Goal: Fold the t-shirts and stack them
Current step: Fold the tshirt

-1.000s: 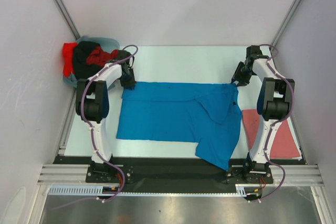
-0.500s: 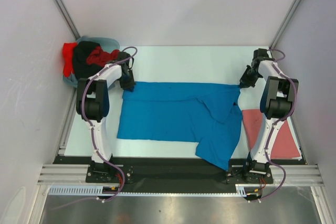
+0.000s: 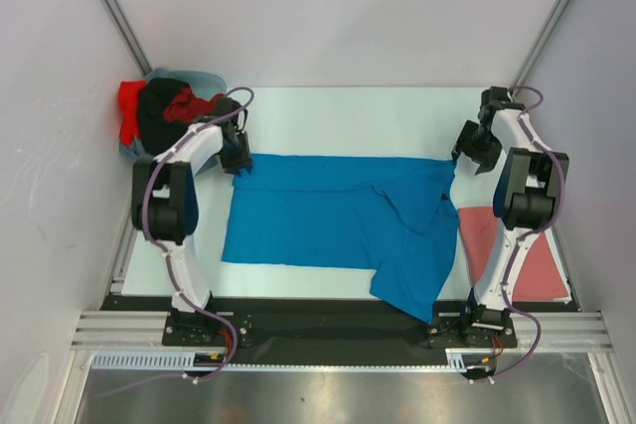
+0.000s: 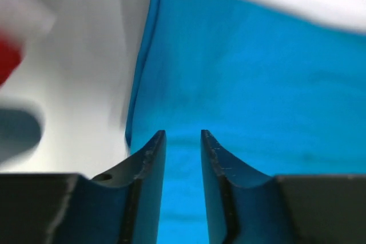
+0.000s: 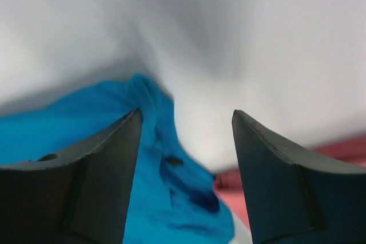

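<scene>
A bright blue t-shirt (image 3: 328, 211) lies spread flat across the middle of the table, its right part folded over and rumpled, with a flap reaching the near edge. My left gripper (image 3: 238, 160) hovers over the shirt's far left corner (image 4: 150, 38); its jaws stand a narrow gap apart with only cloth beneath. My right gripper (image 3: 467, 158) is just above the far right corner (image 5: 143, 92), jaws wide apart and empty. A dull pinkish-red t-shirt (image 3: 517, 250) lies folded at the right, partly behind the right arm.
A heap of red and black shirts (image 3: 164, 111) sits in a grey-blue holder at the far left corner. The white table (image 3: 348, 116) ends at a black rail near the arm bases. Walls close in on both sides.
Both grippers have opened and let go of the blue shirt's far corners. The right gripper first drew its corner rightward, straightening the far edge. The left wrist has lifted slightly.
</scene>
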`<state>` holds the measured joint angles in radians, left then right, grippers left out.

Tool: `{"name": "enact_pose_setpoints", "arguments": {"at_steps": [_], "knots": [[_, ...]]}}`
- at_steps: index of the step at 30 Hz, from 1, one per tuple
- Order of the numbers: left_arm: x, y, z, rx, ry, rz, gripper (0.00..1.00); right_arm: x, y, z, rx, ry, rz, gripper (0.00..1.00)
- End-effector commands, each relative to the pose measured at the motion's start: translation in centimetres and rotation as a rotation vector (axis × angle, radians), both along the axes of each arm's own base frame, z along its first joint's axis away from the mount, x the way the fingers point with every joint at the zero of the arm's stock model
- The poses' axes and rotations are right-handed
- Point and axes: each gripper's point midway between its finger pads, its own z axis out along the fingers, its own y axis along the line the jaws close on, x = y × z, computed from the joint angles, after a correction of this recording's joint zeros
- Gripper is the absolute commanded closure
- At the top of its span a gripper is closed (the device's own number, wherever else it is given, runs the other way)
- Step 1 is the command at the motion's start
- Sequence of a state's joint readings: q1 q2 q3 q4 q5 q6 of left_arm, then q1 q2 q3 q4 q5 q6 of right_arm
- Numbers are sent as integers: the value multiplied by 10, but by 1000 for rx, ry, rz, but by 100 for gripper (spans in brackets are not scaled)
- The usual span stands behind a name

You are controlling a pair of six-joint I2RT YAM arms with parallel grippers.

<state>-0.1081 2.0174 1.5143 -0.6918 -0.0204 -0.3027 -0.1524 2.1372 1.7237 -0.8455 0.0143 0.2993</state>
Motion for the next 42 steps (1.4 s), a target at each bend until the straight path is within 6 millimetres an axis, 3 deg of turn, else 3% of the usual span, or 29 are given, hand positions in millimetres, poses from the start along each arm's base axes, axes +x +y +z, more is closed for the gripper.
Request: {"name": "enact_pose_setpoints", "arguments": {"at_steps": [1,2,3,4,7,9,12,14,16,17,26,28,30,32,37,42], "knots": [[-9,-14,74,-54,-156,-58,62,-15,26,81,-88,-120,111,30],[-17,-20,72,-74,-151,-75,60,-26,45,71,-66,-100,167,30],[-18,-27,82,-104,-184,-94,60,-27,62,74,-50,-131,220,30],[-22,-36,84,-138,-190,-114,60,-35,106,80,-7,-158,326,30],[-38,-59,73,-194,-159,-167,61,-68,162,54,-6,-127,475,30],[-46,-72,70,-226,-139,-195,64,-87,180,37,-2,-87,523,30],[-61,-94,70,-275,-126,-237,65,-106,213,28,4,-83,614,34],[-76,-113,73,-281,-126,-291,65,-114,213,15,-98,-72,647,39],[-87,-118,72,-285,-114,-307,65,-115,213,10,-141,-66,653,43],[-93,-121,78,-292,-128,-316,65,-115,212,8,-164,-64,653,50],[-136,-134,82,-309,-135,-350,65,-91,181,-13,-407,-50,591,54],[-143,-135,89,-325,-149,-352,65,-82,183,-14,-416,-53,588,57],[-146,-135,94,-330,-164,-353,64,-70,183,-3,-437,-83,578,72],[-147,-133,101,-329,-191,-352,64,-60,174,8,-479,-103,569,74],[-153,-129,105,-326,-203,-357,64,-22,151,35,-511,-155,539,71],[-160,-125,105,-320,-205,-362,64,15,115,38,-531,-160,464,52]]}}
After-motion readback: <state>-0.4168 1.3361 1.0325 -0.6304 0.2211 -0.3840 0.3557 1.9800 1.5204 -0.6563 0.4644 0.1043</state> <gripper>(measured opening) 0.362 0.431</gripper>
